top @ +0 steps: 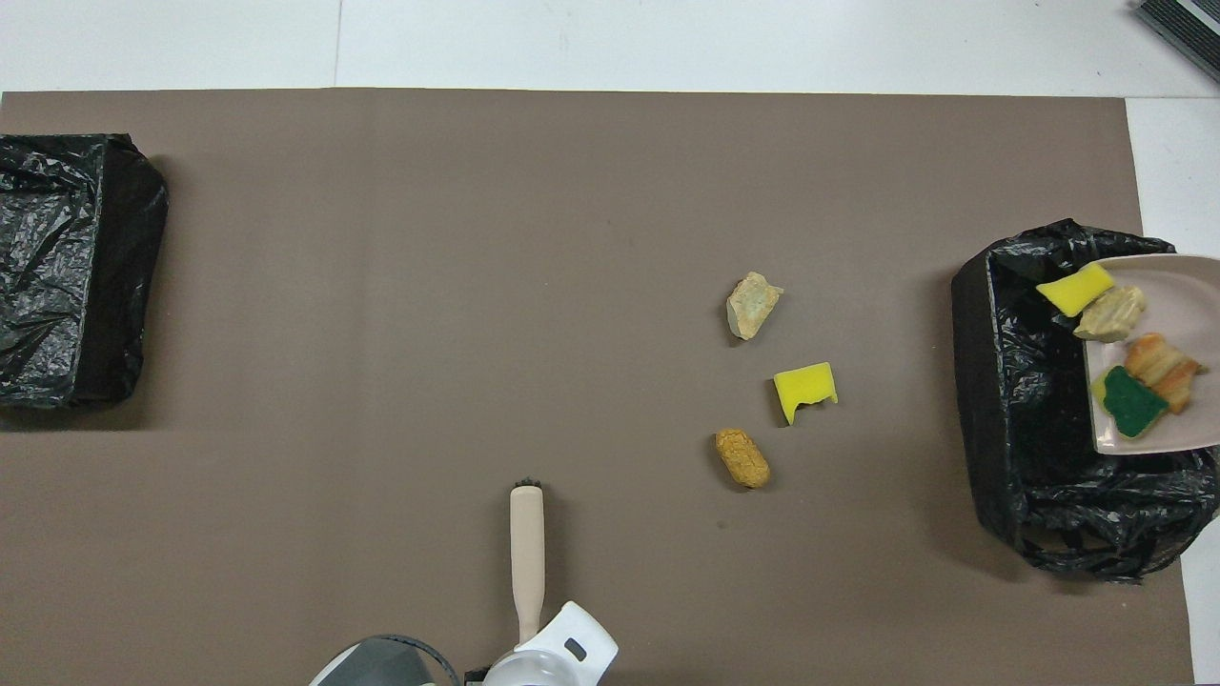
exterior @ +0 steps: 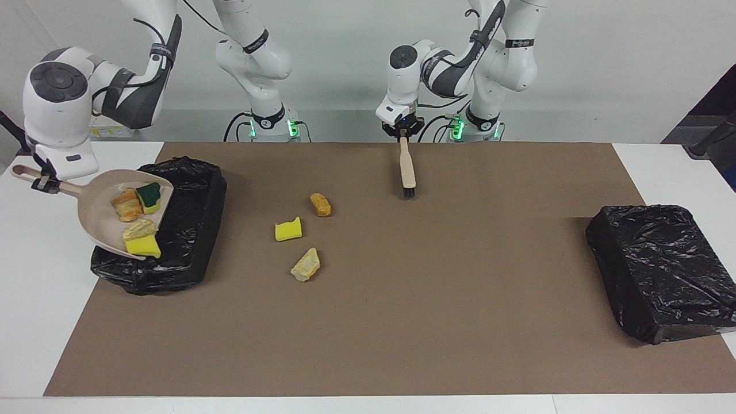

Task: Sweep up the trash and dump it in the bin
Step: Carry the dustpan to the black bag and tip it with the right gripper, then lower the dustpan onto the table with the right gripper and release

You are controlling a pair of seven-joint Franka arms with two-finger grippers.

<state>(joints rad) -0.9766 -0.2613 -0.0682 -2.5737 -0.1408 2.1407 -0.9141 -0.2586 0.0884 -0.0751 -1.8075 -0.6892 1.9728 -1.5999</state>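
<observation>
Facing view: right end effector (exterior: 46,183) pinches the dustpan (exterior: 106,230) handle, pan tilted over the black-lined bin (exterior: 190,230) at its end of the tabletop (exterior: 402,299), trash (exterior: 141,221) aboard. Three more chunks (exterior: 296,230) lie on the brown mat. Left end effector (exterior: 403,132) is clamped on the brush (exterior: 407,169), bristles down.

The table (exterior: 34,322) is white, and a big brown mat (exterior: 431,322) covers most of its top. The wall (exterior: 604,63) is plain and pale grey. Light is even, with soft shadows on the mat. A dark object (top: 1182,24) shows at one corner of the overhead view.
</observation>
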